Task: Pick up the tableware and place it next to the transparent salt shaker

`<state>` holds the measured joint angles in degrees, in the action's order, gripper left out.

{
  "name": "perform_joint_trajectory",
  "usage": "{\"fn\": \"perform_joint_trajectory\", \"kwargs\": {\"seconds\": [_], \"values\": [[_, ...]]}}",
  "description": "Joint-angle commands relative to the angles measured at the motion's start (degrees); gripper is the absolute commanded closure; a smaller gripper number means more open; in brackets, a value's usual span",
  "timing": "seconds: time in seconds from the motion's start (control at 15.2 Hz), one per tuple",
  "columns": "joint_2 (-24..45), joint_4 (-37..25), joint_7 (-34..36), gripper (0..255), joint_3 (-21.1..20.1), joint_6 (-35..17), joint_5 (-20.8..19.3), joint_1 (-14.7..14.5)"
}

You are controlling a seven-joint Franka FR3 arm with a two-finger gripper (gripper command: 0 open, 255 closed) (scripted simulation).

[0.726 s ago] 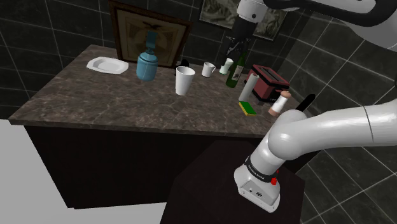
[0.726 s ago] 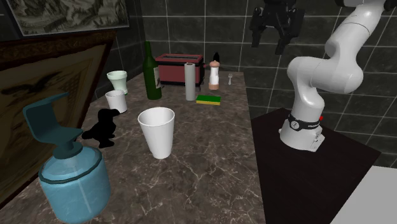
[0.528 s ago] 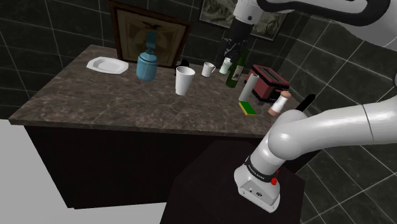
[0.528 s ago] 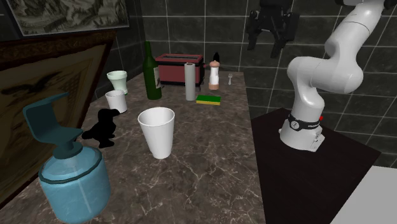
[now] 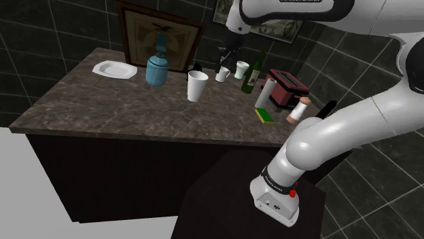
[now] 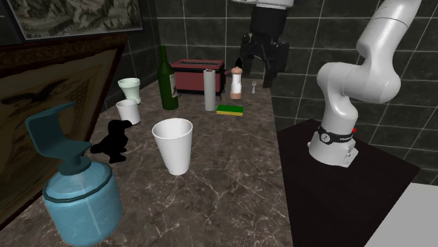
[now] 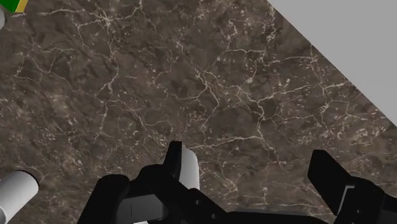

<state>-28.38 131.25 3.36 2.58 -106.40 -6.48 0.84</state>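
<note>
A white plate lies at the far left end of the dark marble counter in the shoulder view. A small fork lies at the counter's other end, beside a pale shaker with a brown cap and near a tall grey cylinder shaker. My gripper hangs open above the counter, near the white cups and the green bottle. It is over the shaker end in the second exterior view. In the wrist view the gripper is open with bare marble between the fingers.
A blue dispenser bottle, a tall white cup, two small cups, a dark red toaster, a green sponge and a black bird figure stand on the counter. A framed picture leans against the wall.
The arm has swung toward the shoulder view's left and come lower, bringing the gripper from over the bottle to near the cups. The fingers stay open.
</note>
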Motion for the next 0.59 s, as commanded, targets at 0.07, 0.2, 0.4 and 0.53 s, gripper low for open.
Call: {"fn": "perform_joint_trajectory", "kwargs": {"seconds": [0.07,0.2,0.4,0.53], "values": [[7.01,-2.66,-0.62,0,0.48,-4.28,-0.65,0.14],[11.30,-4.67,-1.10,0,0.80,-6.49,-1.04,0.28],[17.82,-8.25,-1.81,0,1.22,-9.33,-1.51,0.49],[22.21,-11.00,-2.29,0,1.45,-10.90,-1.76,0.65]]}}
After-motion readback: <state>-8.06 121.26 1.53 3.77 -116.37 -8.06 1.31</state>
